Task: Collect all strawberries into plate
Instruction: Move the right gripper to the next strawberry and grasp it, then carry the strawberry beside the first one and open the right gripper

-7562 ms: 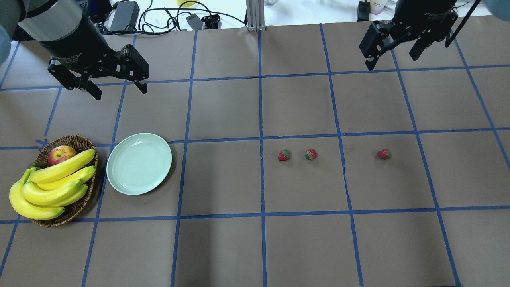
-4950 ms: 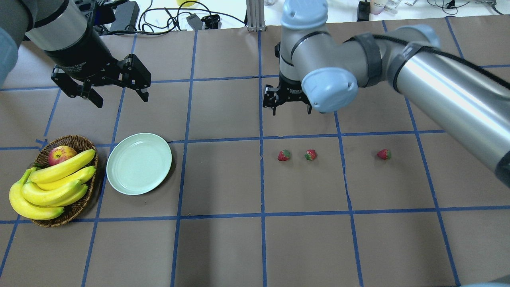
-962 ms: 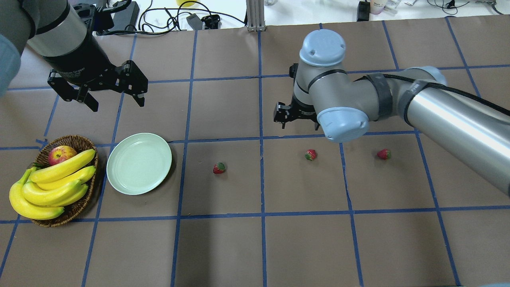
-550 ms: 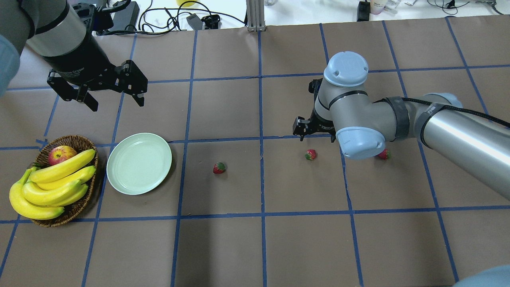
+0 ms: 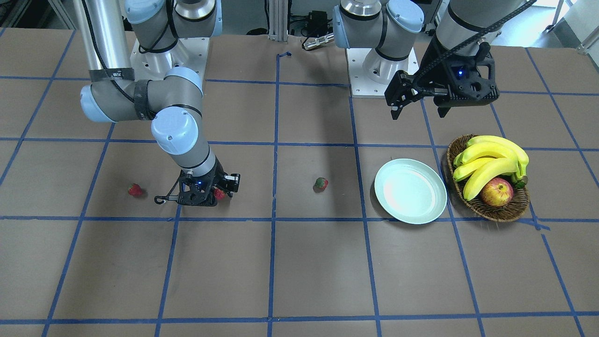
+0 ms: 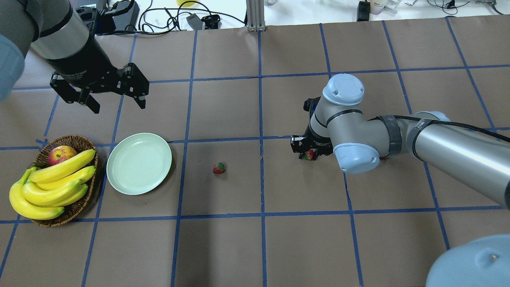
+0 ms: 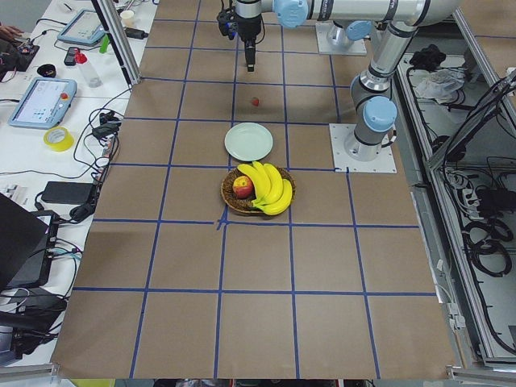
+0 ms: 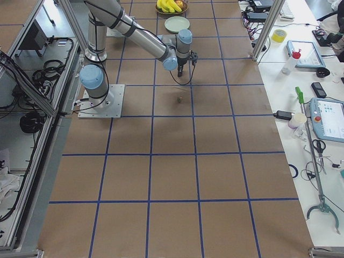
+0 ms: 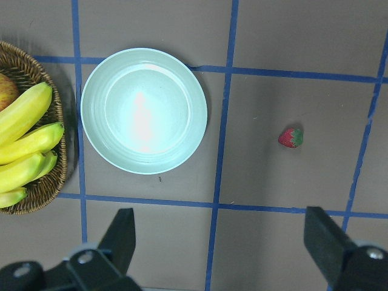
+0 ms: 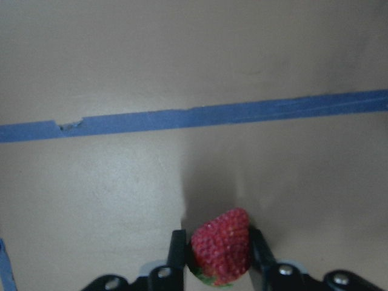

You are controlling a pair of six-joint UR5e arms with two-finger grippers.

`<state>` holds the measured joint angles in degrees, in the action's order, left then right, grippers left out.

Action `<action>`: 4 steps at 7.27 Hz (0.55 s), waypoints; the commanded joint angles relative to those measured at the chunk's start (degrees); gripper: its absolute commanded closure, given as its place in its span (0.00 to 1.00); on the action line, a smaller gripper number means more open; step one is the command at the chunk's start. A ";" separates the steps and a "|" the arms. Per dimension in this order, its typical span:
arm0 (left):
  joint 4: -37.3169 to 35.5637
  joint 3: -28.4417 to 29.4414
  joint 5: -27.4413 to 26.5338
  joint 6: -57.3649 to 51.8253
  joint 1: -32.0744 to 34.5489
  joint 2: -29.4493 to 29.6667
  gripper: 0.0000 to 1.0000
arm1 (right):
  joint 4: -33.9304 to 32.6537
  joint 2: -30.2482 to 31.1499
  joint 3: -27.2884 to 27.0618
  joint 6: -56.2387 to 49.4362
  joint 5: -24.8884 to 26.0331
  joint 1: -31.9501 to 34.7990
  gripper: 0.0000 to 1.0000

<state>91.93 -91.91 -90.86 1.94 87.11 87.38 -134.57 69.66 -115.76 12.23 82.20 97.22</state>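
A table [image 6: 223, 247] covered in brown paper and gridded with blue tape carries three small red strawberries with green leafy caps, lying in a loose row, well apart from one another. The robot's right claw [image 6: 307, 154] is down at table level over the middle strawberry [image 10: 222, 245]. Its two black fingers [image 10: 176, 254] press against either side of the fruit, narrowed to the berry's width. The berry appears to rest on the paper, not yet lifted. The grip comes from straight above, probably because so small a berry would roll away from a sideways push.

The nearest strawberry [image 6: 218, 168] lies alone on the table near the round, shallow, pale mint-green plate [image 6: 139, 163], but outside it. The plate is empty. The far strawberry [image 5: 135, 190] lies beyond the right arm, farthest from the plate.

The left claw [image 6: 118, 103] hangs above the table behind the plate, spread wide and holding nothing, seemingly placed to take fruit on its own side. Just beside the plate, a brown wicker basket [image 6: 79, 140] holds yellow bananas [image 6: 55, 179] and a red-yellow apple [image 6: 61, 154].
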 commanded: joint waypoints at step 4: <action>-1.32 -0.37 -0.02 0.08 -0.02 0.34 0.00 | 0.36 -3.28 8.60 23.75 -3.62 13.74 1.00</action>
<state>90.88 -92.23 -90.87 1.95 87.05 87.59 -134.32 68.61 -110.35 27.76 79.64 105.33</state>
